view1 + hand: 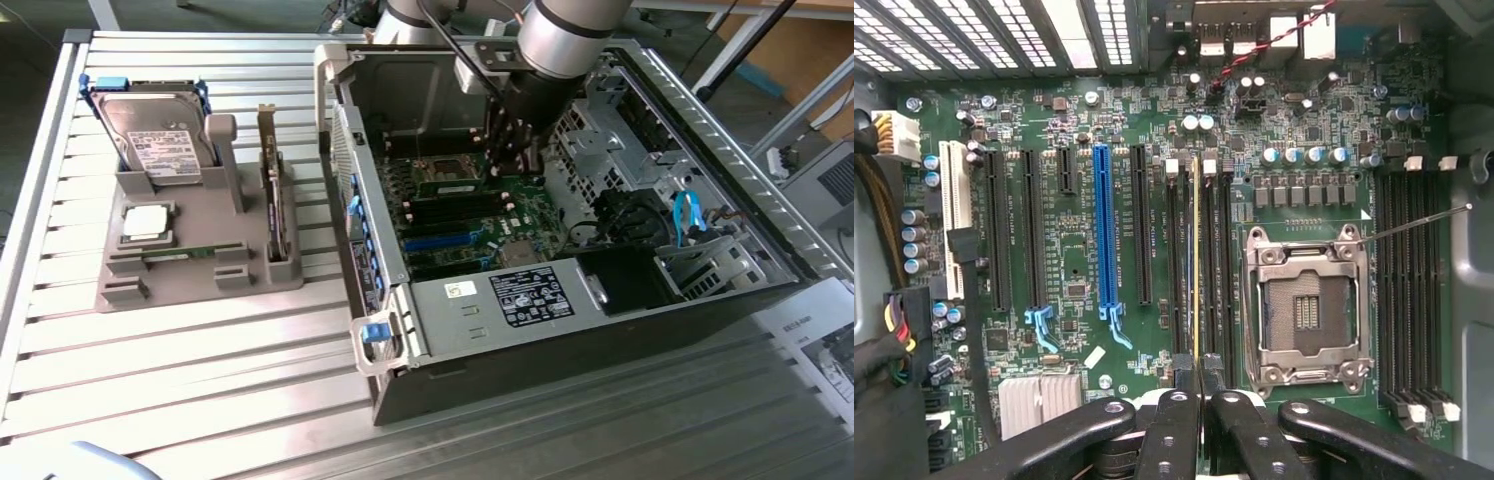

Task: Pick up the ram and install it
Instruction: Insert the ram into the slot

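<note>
Aluminium slatted table is carrying every item. At the exterior view's left, a grey moulded plastic holder is lying flat on it. A silver-and-black hard drive in a blue frame is standing upright in the holder's rear pocket. A square silver processor chip is resting flat in front of the drive, and a long upright expansion card with a metal bracket is standing on edge along the side nearer the case.

Toward the middle, an open black-and-grey metal computer case is lying on its side, exposing a green motherboard. A grey robot arm is reaching down into the case, its black gripper hanging close over the board.

In the wrist view, the fingers are pinching closed on the ram, a long thin circuit-board stick seen edge-on. It is lining up with the black memory slots between a blue expansion slot and the square metal processor socket. Whether it is seating cannot be told.

At the exterior view's right, a blue cable is looping inside the case.
</note>
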You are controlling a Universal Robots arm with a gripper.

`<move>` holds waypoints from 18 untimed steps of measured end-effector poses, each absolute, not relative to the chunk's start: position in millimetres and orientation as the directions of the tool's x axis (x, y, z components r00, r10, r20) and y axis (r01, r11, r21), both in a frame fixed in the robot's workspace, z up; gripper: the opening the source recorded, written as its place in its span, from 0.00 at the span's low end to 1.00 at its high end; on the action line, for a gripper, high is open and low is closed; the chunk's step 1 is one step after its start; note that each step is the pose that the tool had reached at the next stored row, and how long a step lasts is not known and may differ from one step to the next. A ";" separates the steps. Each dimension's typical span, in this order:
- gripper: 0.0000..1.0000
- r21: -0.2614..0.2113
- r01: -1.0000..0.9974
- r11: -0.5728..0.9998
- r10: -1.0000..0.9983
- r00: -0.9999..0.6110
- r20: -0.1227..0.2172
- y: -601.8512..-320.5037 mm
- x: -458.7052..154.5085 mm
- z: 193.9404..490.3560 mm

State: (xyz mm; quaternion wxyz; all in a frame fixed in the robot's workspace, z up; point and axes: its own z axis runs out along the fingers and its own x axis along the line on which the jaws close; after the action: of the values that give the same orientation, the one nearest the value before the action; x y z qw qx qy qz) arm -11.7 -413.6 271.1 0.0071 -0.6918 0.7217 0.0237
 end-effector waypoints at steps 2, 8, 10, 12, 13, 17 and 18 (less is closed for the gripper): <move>0.12 0.024 -0.999 0.042 -0.998 -0.043 -0.043 -413.6 -11.6 270.5; 0.12 0.024 -0.999 0.042 -0.998 -0.043 -0.043 -413.5 -11.6 269.7; 0.12 0.024 -0.999 0.042 -0.998 -0.043 -0.043 -413.5 -11.6 268.8; 0.12 0.024 -0.999 0.042 -0.998 -0.043 -0.043 -413.5 -11.6 267.9; 0.12 0.024 -0.999 0.042 -0.998 -0.043 -0.043 -413.6 -11.7 267.3; 0.12 0.024 -0.999 0.042 -0.998 -0.043 -0.043 -413.6 -11.6 264.7; 0.12 0.024 -0.999 0.042 -0.998 -0.043 -0.043 -413.6 -11.6 264.1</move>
State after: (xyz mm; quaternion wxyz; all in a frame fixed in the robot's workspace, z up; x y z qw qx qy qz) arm -11.6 -413.6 264.1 0.0072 -0.6918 0.7217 0.0237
